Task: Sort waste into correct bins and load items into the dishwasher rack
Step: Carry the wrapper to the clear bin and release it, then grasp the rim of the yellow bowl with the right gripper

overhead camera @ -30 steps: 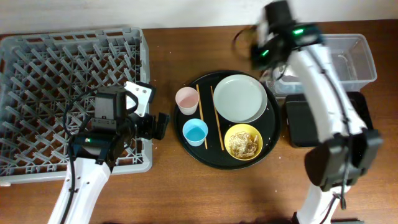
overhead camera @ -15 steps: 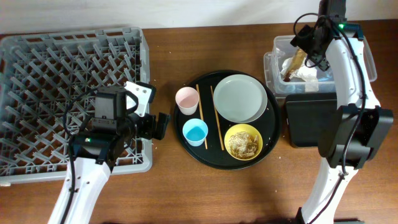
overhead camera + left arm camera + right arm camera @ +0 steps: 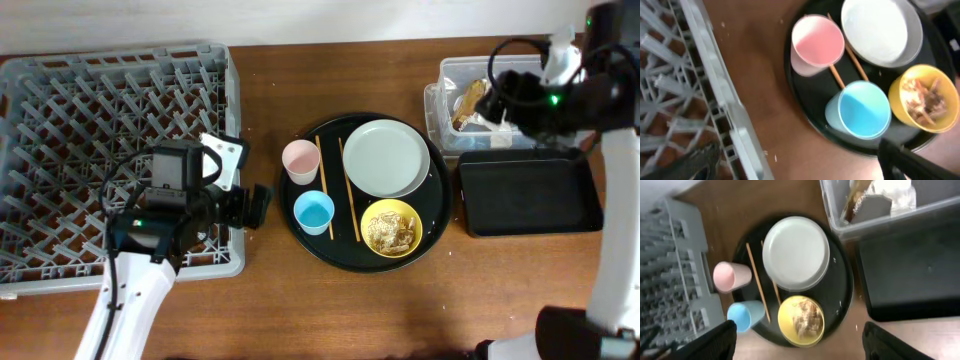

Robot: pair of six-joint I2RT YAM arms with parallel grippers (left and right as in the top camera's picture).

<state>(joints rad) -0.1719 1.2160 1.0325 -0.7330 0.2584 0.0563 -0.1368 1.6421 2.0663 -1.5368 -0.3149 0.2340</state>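
The crumpled white napkins with a brown scrap (image 3: 472,108) lie in the clear tub (image 3: 520,70). My right gripper (image 3: 497,98) hangs open above them, holding nothing; its wrist view looks down with its fingers (image 3: 715,341) spread wide. On the round black tray sit the pink cup (image 3: 300,160), blue cup (image 3: 314,212), grey-white plate (image 3: 386,158), two chopsticks (image 3: 349,190) and the yellow bowl (image 3: 391,228) with tan food leftovers (image 3: 802,317). My left gripper (image 3: 255,205) is open by the grey dishwasher rack (image 3: 100,150), left of the blue cup (image 3: 862,109).
The shallow black rectangular tray (image 3: 530,195) lies in front of the clear tub, right of the round black tray (image 3: 440,215). The rack's right wall (image 3: 722,100) runs close beside my left gripper. Bare brown table lies along the front.
My right gripper has opened over the clear tub and the napkins now lie inside it; the right arm has swung to the right. The left arm has barely moved.
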